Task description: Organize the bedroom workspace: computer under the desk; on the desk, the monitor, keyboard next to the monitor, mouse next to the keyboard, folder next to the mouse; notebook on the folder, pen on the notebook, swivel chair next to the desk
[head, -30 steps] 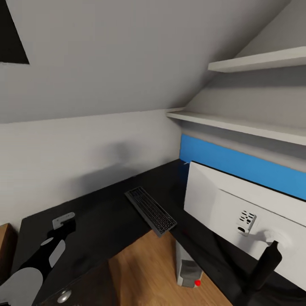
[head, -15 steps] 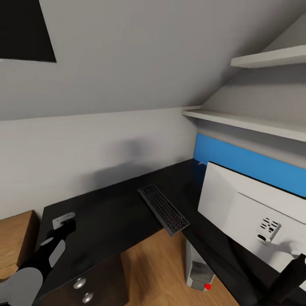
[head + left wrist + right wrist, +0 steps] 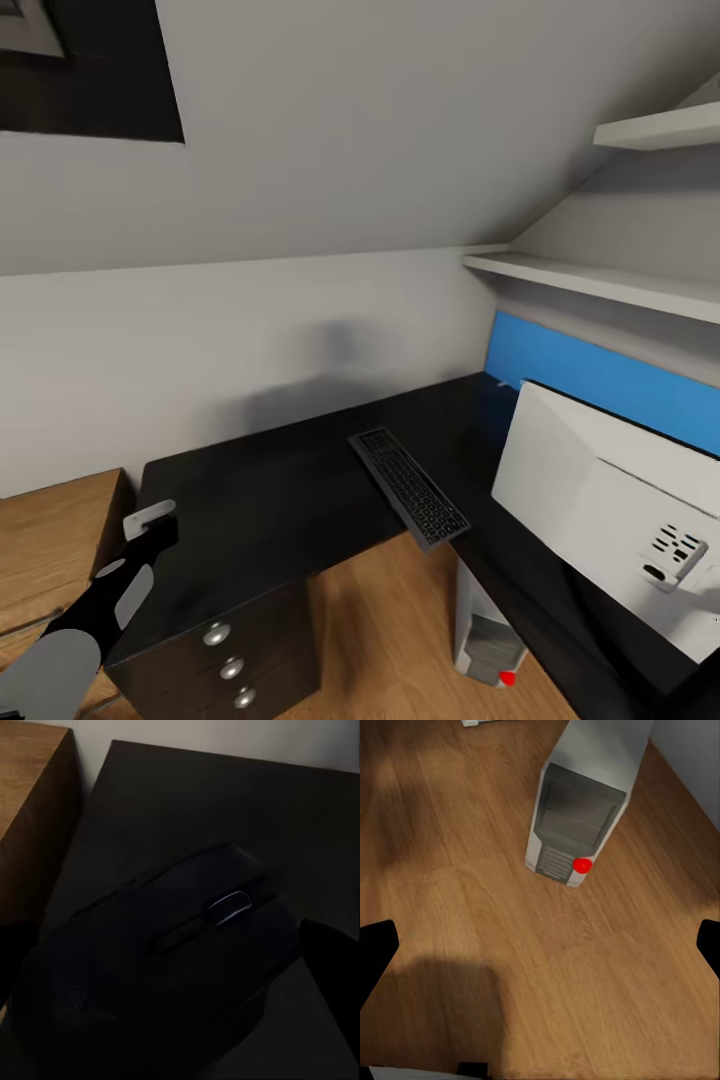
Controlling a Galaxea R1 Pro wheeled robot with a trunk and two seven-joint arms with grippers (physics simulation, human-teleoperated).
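- While your head camera looks down over the corner of the room, the glossy black table [image 3: 250,500] runs in an L from the near left to the far corner and on along the right wall.
- Your keyboard [image 3: 408,486] lies flat on the table, slanting from the far middle toward the inner edge, its near end close to that edge.
- Your monitor [image 3: 600,510] stands on the right wing of the table with its white back toward you, just right of the keyboard and apart from it.
- Behind the monitor you see a blue wall panel [image 3: 600,380], with two white shelves [image 3: 590,282] above it.
- Under the right wing, your computer [image 3: 585,802] stands upright on the wooden floor [image 3: 540,967], its grey front and red spot toward the open floor.
- At the table's near left end you see a black drawer unit [image 3: 235,660] with three round silver knobs.
- Your left gripper [image 3: 150,522] hovers over the near left part of the table.
- Your left wrist camera shows the mouse [image 3: 161,967] close up and very dark, with the table surface beyond it; a dark finger shows at one side, and you cannot tell whether the fingers pinch the mouse or it rests on the table.
- Your right gripper [image 3: 540,945] points down at the floor near the computer; its fingers [image 3: 375,952] are spread wide, with nothing between them.
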